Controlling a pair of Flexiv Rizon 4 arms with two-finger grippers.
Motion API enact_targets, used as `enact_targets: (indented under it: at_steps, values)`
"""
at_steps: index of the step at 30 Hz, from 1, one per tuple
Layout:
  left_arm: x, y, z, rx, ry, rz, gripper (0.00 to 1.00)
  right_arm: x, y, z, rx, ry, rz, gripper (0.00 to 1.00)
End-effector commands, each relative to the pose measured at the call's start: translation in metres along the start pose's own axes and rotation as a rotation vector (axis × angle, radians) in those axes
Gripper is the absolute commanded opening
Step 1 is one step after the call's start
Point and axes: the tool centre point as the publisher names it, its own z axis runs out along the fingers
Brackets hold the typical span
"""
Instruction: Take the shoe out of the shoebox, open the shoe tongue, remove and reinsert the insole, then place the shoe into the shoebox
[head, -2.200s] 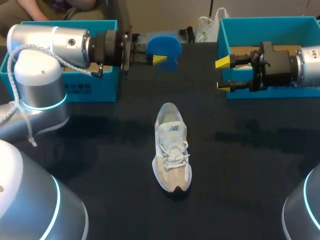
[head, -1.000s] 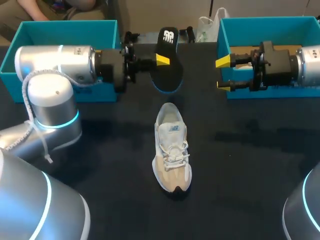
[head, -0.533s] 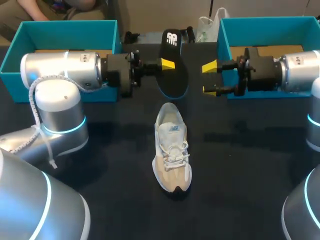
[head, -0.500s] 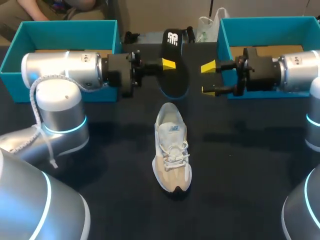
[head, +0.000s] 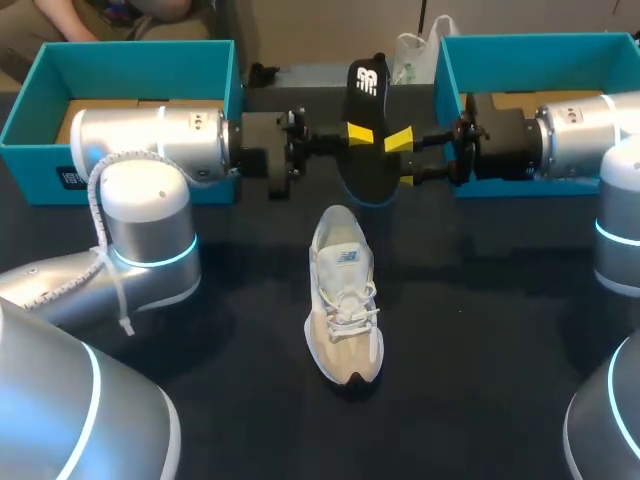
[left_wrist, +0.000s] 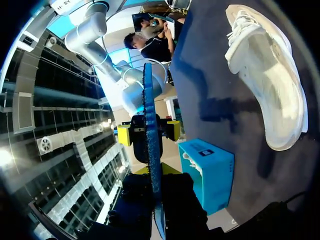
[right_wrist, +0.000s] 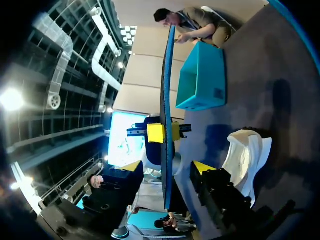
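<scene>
Clamping insole (head: 370, 170) upright, left gripper (head: 357, 135); right gripper (head: 402, 160) closing, straddling it; shoe (head: 343, 300) nearby; left shoebox (head: 130, 48), right shoebox (head: 530, 42) flanking.

Silver left arm (head: 150, 145) and right arm (head: 575, 135), cyan rings (head: 150, 262), black wrists (head: 262, 155), yellow-tipped fingers (head: 358, 132); seemingly one white cable (head: 122, 310).

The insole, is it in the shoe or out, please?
Out: the left gripper holds the insole in the air, clear of the shoe.

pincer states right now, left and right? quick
Left pincer: closed on the black blue-edged insole.
Right pincer: open, one finger on each side of the insole, not gripping it.
</scene>
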Motion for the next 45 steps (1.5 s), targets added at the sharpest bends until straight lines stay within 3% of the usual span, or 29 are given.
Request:
enact_targets:
  at_steps: [1, 7, 12, 17, 21, 22, 23, 24, 36, 45]
  values:
    - [0.0, 0.002, 0.013, -0.016, -0.011, 0.002, 0.0, -0.002, 0.003, 0.003, 0.009, 0.002, 0.0, 0.4]
    - [-0.005, 0.002, 0.022, -0.02, -0.031, -0.002, 0.0, -0.002, 0.003, 0.005, 0.016, 0.008, -0.002, 0.38]
    - [-0.007, 0.001, 0.025, -0.019, -0.039, 0.002, 0.0, -0.002, 0.003, 0.005, 0.015, 0.01, -0.004, 0.31]
    - [-0.005, 0.0, 0.024, -0.018, -0.036, 0.0, 0.0, -0.003, 0.003, 0.004, 0.011, 0.011, -0.003, 0.0]
    - [-0.004, -0.002, 0.022, -0.013, -0.033, -0.003, 0.0, -0.004, 0.003, 0.005, 0.013, 0.013, -0.005, 0.0]
    - [-0.004, -0.002, 0.022, -0.012, -0.031, -0.001, 0.18, -0.004, 0.003, 0.005, 0.014, 0.014, -0.007, 0.0]
    - [-0.004, -0.002, 0.021, -0.011, -0.029, -0.005, 0.54, -0.005, 0.004, 0.005, 0.013, 0.014, -0.013, 0.0]
    - [-0.004, -0.002, 0.021, -0.01, -0.029, -0.006, 1.0, -0.005, 0.004, 0.005, 0.01, 0.015, -0.017, 0.0]
    - [-0.008, 0.008, -0.02, -0.044, 0.001, -0.063, 1.0, -0.017, 0.013, 0.0, -0.024, 0.007, -0.057, 0.0]
    - [-0.008, 0.003, -0.051, -0.052, 0.065, -0.225, 1.0, -0.024, 0.023, -0.001, -0.055, 0.03, -0.181, 0.0]
